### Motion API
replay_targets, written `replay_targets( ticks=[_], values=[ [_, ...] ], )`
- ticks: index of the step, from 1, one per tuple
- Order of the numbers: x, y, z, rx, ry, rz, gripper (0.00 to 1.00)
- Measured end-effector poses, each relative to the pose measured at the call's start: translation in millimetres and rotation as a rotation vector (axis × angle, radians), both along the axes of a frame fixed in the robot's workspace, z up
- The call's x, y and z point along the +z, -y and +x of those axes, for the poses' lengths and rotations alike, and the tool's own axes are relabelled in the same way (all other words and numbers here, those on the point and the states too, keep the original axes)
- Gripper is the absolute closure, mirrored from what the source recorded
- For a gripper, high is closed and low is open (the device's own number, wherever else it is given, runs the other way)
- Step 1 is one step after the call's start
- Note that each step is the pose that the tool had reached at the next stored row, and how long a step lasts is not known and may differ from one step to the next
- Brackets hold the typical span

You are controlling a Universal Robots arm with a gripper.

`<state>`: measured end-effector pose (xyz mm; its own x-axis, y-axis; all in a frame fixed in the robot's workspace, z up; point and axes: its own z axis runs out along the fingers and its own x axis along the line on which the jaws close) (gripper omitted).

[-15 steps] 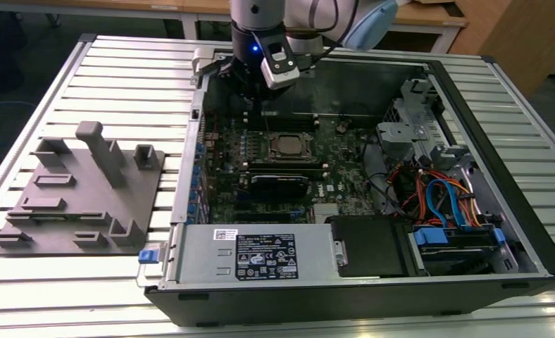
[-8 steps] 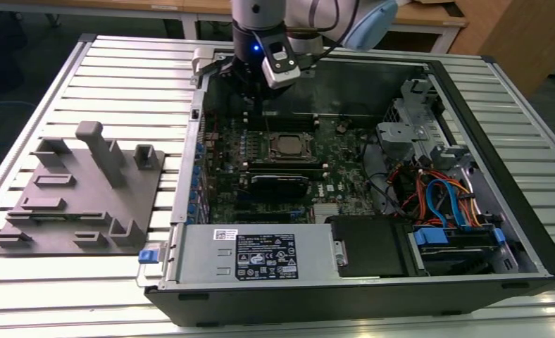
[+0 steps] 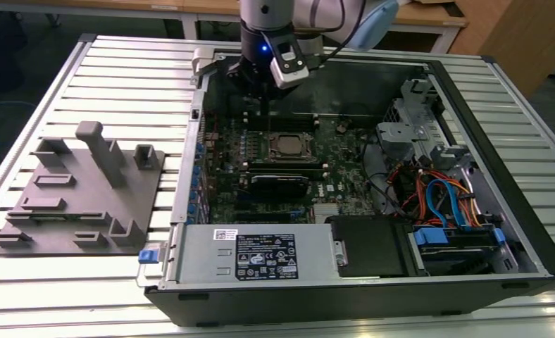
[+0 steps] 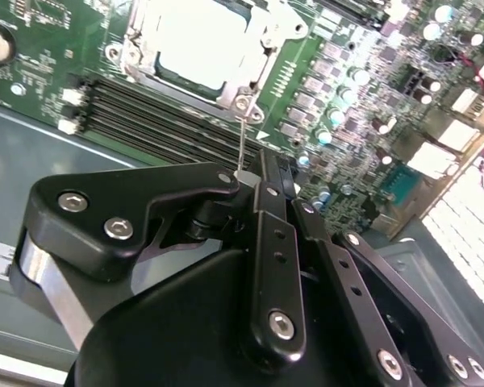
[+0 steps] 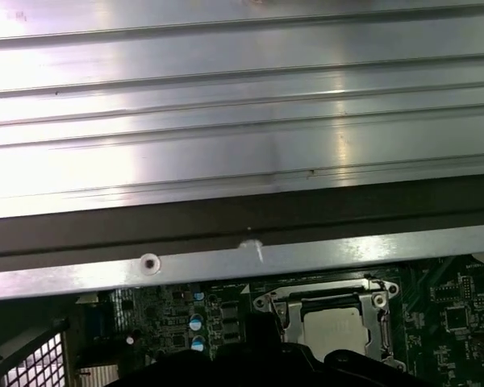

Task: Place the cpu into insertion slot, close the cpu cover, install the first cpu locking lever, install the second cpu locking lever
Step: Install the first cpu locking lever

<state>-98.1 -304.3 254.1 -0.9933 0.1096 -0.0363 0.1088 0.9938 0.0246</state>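
"One chip (image 4: 198, 40), first entry. Where did it lie?"

"Seated flat in the socket (image 5: 310, 300), silver top up, with the cover (image 4: 135, 58) folded down over its edges. The socket sat on the green board (image 4: 363, 121), inside the open computer case (image 3: 503, 211)."

"Handling notes?"

"By my judgement: light, stiff, smooth on top and fragile underneath. It was to be taken by its edges only and never pressed at a tilt. The cover I judged to be thin sheet metal, stiff, hinged, and best pushed at its free rim."

"Second entry, the lever?"

"One thin steel wire lever (image 4: 240, 137), standing up from a corner of the socket rather than lying flat along it. I judged it springy, narrow and slippery. The best hold was near its free end, where a push turns it most easily."

"And your gripper?"

"The gripper (image 4: 273, 161) hung over the board, just beside the socket. Its fingers were drawn together, with the lever's free end right at their tips. Whether that end was pinched between them or merely touching, I could not tell."
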Motion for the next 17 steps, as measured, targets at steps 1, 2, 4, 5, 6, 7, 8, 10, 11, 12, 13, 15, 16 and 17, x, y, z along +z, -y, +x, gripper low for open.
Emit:
replay_targets(
  ticks=[1,2,4,5,6,7,8,10,11,12,13,15,16,17],
  values=[
    [0.0,0.0,1.9,0.000,0.0000,0.0000,0.90],
    [0.0,0.0,3.8,0.000,0.0000,-0.0001,0.90],
    [0.0,0.0,7.3,0.000,0.0000,-0.0001,0.90],
    [0.0,0.0,8.8,0.000,0.0000,0.0000,0.90],
    [0.0,0.0,9.8,0.000,-0.0001,-0.0001,0.90],
    [0.1,0.0,10.5,0.000,-0.0001,-0.0001,0.90],
    [0.0,0.0,11.0,0.000,0.0000,0.0000,0.90],
    [0.0,0.0,11.8,0.000,0.0000,0.0000,0.90],
    [0.0,0.0,12.0,0.000,0.0000,0.0000,0.90],
    [0.0,0.0,12.0,0.000,0.0000,-0.0001,0.90],
    [0.0,0.0,12.0,0.000,0.0000,-0.0001,0.90],
    [0.0,0.0,13.0,0.000,0.0000,0.0000,0.90],
    [0.0,0.0,13.0,0.000,0.0000,0.0000,0.90],
    [0.0,0.0,13.0,0.000,0.0000,0.0000,0.90]
  ],
)
